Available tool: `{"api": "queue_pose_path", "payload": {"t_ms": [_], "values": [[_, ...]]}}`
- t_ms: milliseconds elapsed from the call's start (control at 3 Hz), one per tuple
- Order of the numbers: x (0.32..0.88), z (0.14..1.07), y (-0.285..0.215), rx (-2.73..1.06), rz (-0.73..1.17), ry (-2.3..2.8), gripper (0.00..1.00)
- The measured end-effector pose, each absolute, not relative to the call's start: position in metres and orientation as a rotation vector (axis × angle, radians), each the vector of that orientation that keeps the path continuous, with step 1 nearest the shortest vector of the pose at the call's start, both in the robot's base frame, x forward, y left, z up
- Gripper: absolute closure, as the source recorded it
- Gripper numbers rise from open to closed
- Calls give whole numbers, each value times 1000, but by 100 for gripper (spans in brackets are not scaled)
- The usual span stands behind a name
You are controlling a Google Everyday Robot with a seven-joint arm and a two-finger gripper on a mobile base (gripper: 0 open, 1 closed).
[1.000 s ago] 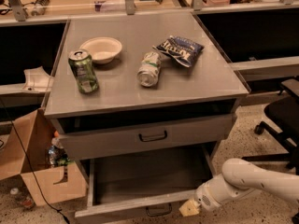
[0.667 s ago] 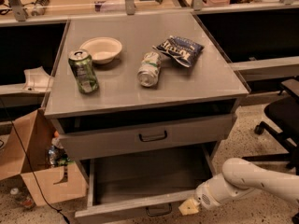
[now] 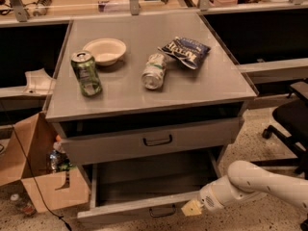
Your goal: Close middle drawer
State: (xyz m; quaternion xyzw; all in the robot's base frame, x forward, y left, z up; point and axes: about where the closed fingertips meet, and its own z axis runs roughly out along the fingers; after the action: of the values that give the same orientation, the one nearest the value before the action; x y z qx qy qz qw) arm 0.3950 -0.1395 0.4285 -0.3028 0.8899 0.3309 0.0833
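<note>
The middle drawer stands pulled out under the grey cabinet top, showing its deep grey tray. Its low front with a small dark bar handle faces the camera at the bottom. The top drawer above it is nearly shut. My gripper at the end of the white arm sits at the right end of the middle drawer's front, just right of the handle. The lowest drawer is out of view.
On the cabinet top lie a green can, a white bowl, a tipped can and a blue chip bag. A cardboard box stands at the left. A black office chair is at the right.
The drawer has slid in slightly, and the objects hold their places. My gripper stays at the right end of the drawer front, with a small shift toward the cabinet.
</note>
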Motion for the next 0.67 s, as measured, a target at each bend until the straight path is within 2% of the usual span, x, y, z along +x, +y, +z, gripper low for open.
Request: {"api": "queue_pose_path", "payload": {"t_ms": [667], "values": [[420,434,-123,-938,1008,2595,100]]}}
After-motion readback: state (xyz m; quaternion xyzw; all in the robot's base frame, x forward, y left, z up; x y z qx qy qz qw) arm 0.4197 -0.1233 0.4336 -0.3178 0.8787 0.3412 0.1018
